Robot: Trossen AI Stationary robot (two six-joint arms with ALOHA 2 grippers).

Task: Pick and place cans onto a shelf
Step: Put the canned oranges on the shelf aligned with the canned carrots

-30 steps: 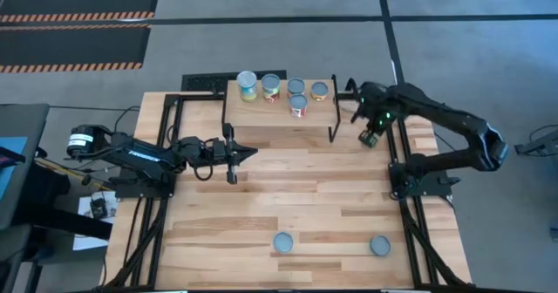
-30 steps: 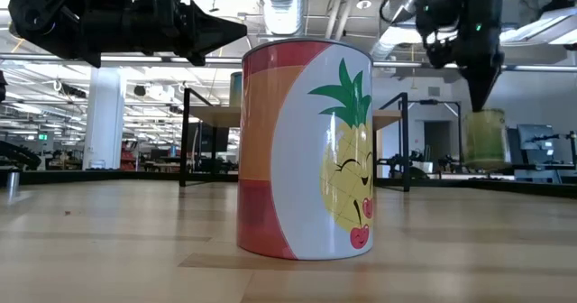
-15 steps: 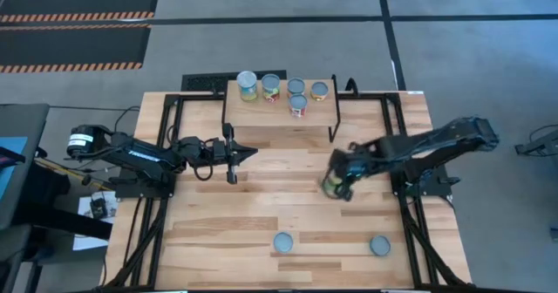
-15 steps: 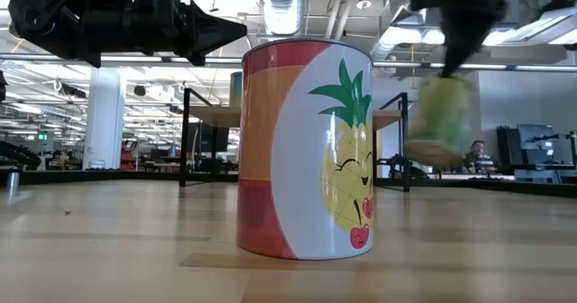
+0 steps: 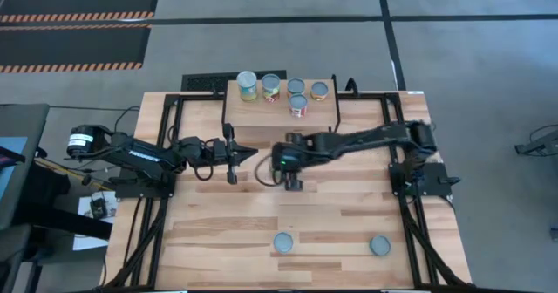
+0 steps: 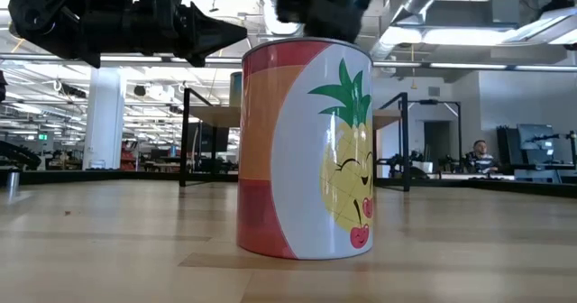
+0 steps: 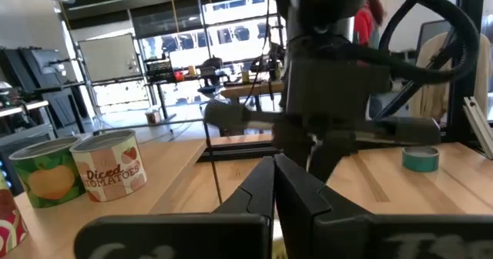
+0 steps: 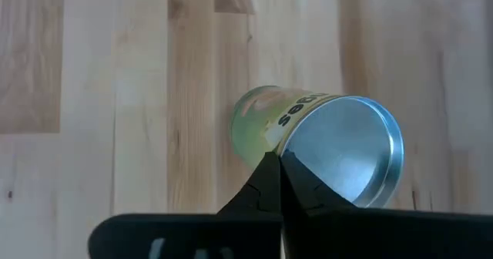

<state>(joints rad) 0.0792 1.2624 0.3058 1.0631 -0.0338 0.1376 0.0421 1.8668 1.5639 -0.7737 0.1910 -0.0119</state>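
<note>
Right end effector [image 8: 279, 183] over yellow-green can [image 8: 316, 139], silvery top.

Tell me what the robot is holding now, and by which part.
The right gripper appears to pinch the yellow-green can at the rim of its silvery top. The left gripper, shut, holds nothing.

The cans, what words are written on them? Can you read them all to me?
"Diced Tomatoes" on the white can with red tomatoes, left wrist view.
Dark letters on the yellow-green can in the right wrist view: partly hidden, unreadable.
The pineapple can shows a picture only, no words.
Labels on the shelf's cans in the high view: too small.
</note>
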